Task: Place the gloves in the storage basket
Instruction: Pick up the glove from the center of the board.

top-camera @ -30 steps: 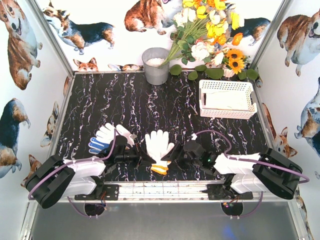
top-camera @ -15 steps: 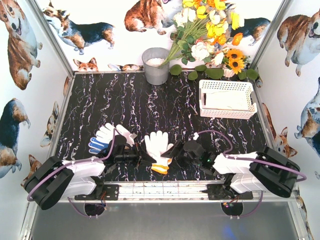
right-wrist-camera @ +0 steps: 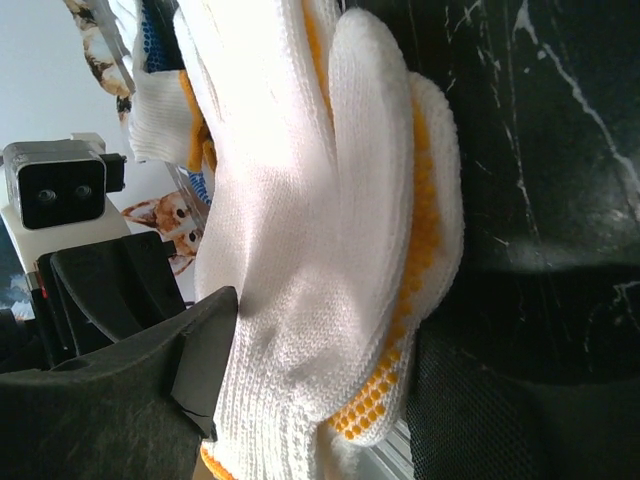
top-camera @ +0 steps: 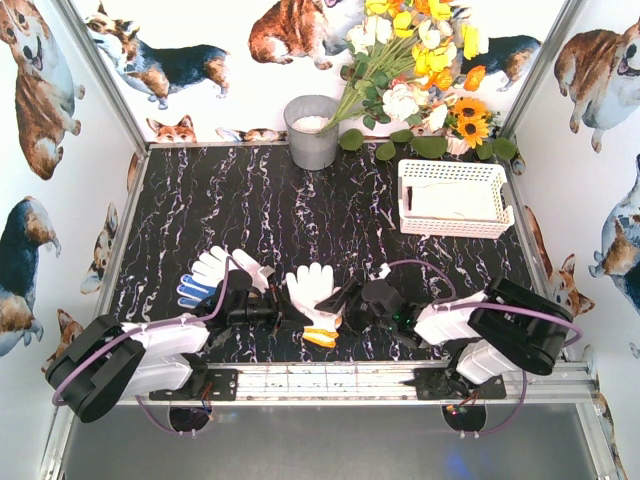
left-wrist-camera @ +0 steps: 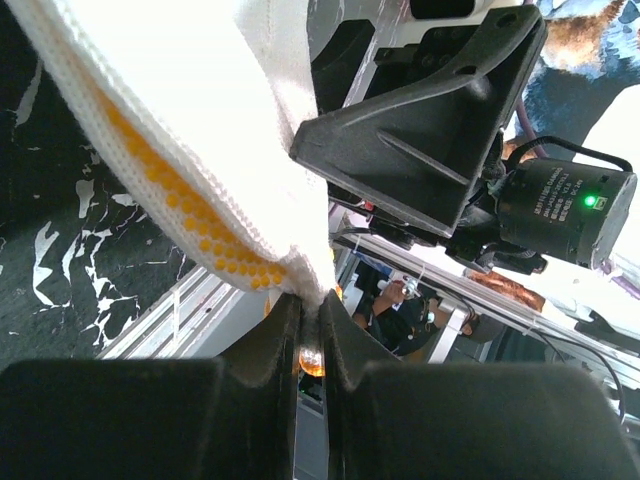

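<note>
The left claw point(left-wrist-camera: 312, 325) is closed to a narrow slit on the edge of the white knit glove with orange grip dots and an orange cuff point(top-camera: 312, 288). The fabric edge runs into the slit between the two black fingers point(left-wrist-camera: 250, 380). The right claw point(right-wrist-camera: 325, 375) faces the left claw from the opposite side with its jaws spread wide, and the same glove lies between them. One jaw touches the plain white side of the glove. The other sits on the dotted side, and contact there cannot be determined. The glove is held up over the black marble-pattern tabletop point(top-camera: 250, 200), directly between both claws, its fingers pointing away from the arm bases. A small pile of further gloves point(top-camera: 205, 272), white and blue-palmed, lies just beyond the left claw on its outer side. The white rectangular plastic basket with lattice sides point(top-camera: 455, 228) stands well apart from the right claw, ahead of it and toward its outer side.
</note>
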`<action>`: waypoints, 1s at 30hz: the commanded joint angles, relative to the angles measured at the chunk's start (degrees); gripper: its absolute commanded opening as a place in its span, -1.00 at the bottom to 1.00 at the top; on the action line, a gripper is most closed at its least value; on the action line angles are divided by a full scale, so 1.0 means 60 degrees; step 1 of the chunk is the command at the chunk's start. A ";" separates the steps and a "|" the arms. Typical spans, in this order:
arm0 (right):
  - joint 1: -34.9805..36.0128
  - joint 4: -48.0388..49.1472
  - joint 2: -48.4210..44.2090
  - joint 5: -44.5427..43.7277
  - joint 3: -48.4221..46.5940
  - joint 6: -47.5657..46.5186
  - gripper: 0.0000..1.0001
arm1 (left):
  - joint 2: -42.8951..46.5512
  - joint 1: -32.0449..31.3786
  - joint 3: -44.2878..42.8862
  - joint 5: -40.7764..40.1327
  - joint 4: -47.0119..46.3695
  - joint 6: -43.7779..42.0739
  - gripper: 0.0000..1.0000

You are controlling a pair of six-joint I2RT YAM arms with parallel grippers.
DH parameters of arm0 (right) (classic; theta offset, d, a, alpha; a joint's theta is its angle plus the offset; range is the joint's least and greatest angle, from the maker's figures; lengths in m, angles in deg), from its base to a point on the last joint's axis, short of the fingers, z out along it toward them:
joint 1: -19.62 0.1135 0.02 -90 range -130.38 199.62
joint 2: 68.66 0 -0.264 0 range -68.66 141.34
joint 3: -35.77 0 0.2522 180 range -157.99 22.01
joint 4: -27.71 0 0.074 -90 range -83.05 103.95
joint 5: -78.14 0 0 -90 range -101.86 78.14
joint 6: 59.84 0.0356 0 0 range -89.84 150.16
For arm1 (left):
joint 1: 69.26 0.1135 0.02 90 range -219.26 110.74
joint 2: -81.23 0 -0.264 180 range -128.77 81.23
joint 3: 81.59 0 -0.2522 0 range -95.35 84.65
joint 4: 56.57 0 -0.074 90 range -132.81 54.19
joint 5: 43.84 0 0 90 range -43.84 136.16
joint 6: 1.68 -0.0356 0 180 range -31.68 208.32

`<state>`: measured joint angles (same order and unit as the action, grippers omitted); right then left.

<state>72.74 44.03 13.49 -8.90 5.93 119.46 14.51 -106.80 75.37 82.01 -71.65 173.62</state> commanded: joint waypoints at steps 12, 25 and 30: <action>-0.0006 0.1321 0.1232 -0.0172 -0.0385 -0.0717 -0.24 | 0.0335 0.0080 0.0077 0.0386 0.0173 -0.0222 -1.00; -0.0019 -0.0446 0.0271 -0.0669 -0.0979 -0.1636 -1.00 | 0.1357 0.0241 -0.0351 -0.0503 0.3593 -0.2091 -0.11; -0.0078 -0.2359 -0.0271 -0.1557 -0.1543 -0.2040 -1.00 | 0.1779 0.0977 -0.0522 -0.0361 0.4433 -0.2713 0.54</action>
<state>72.74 37.76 14.80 -12.16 0.47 110.52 23.19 -104.33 74.24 79.83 -51.39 162.08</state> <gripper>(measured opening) 0.122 0.718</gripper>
